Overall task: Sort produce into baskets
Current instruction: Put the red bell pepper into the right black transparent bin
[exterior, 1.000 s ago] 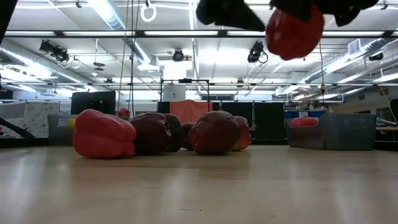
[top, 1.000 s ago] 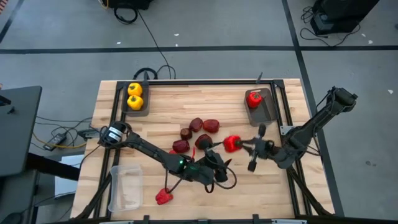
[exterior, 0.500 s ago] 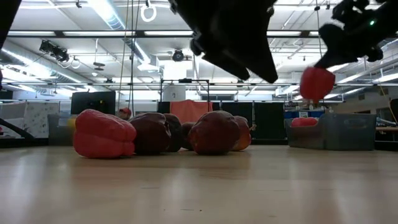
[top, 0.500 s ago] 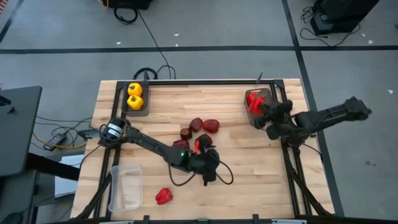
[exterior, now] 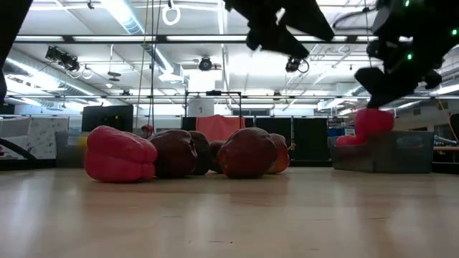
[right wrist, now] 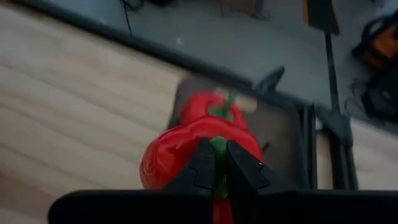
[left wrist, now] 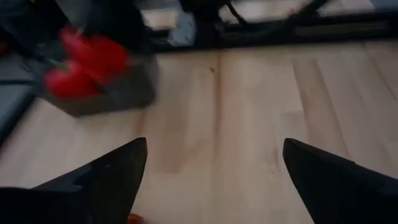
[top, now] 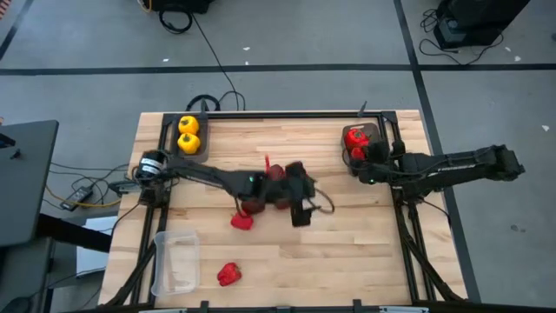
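Right gripper (right wrist: 214,163) clamped on red pepper (right wrist: 186,152) above grey basket (top: 372,156); left gripper (left wrist: 214,180) wide apart.

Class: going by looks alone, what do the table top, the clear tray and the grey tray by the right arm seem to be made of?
Table top: pale wood, matt, with visible plank seams and grain. Clear tray: probably thin plastic, see-through, the wood showing through it. Grey tray: dark, dull finish, likely plastic or metal; the look leaves that open.
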